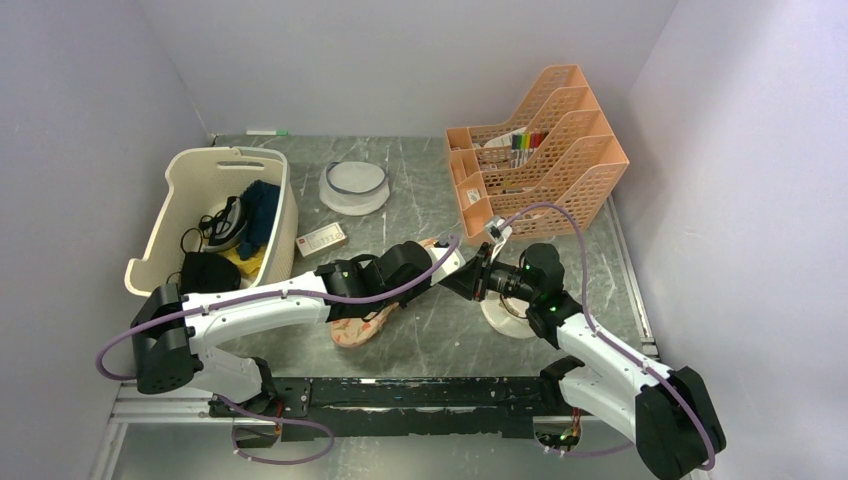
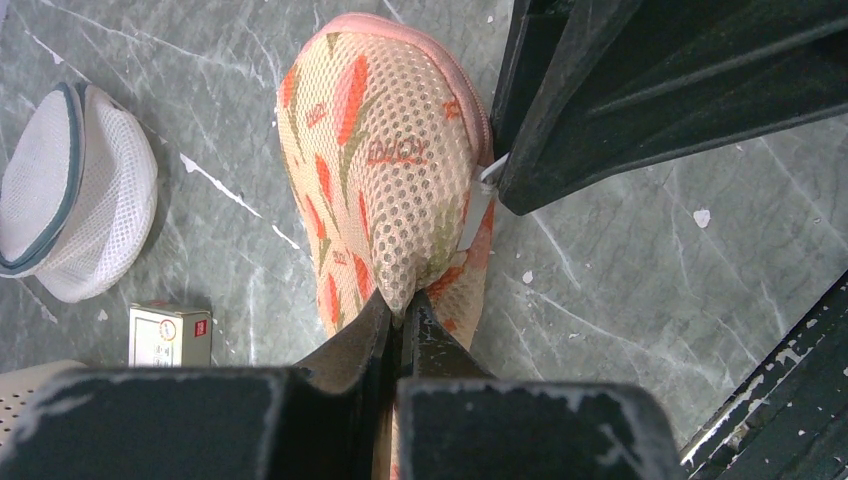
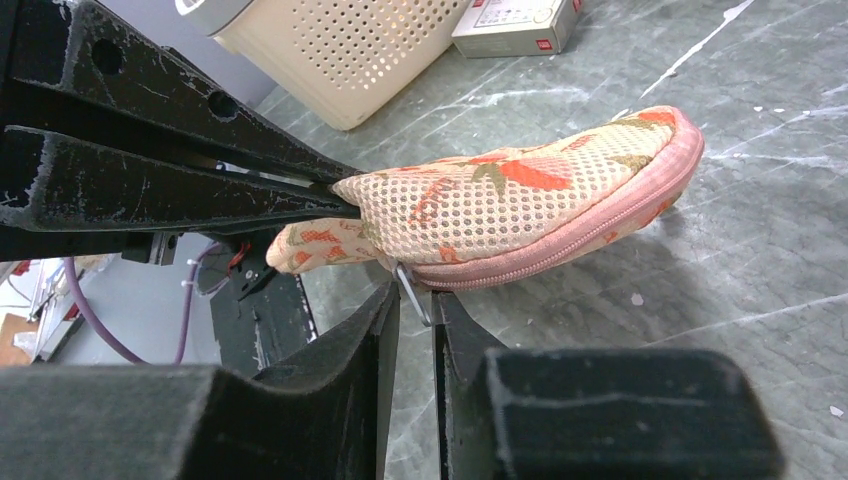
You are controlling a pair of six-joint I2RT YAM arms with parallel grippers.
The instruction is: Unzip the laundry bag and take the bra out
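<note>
One gripper closed, one closing: left gripper (image 2: 402,312) pinches laundry bag (image 2: 380,170) mesh; right gripper (image 3: 414,305) closing on zip pull (image 3: 408,284) under pink zip edge (image 3: 585,232).

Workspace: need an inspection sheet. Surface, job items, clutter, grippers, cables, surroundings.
Surface: grey marbled table, white scuffs and flecks.
Job's things: laundry bag held up off the table at one end, zip closed along the visible edge; bra nothing seen.
Clutter: basket holding dark clothes; mesh pouch; small box; orange rack; white disc under the right arm.
Grippers: left gripper pinching bag fabric; right gripper closing on the zip pull.
Cables: purple cables looping along both arms.
Surroundings: plain pale walls.
</note>
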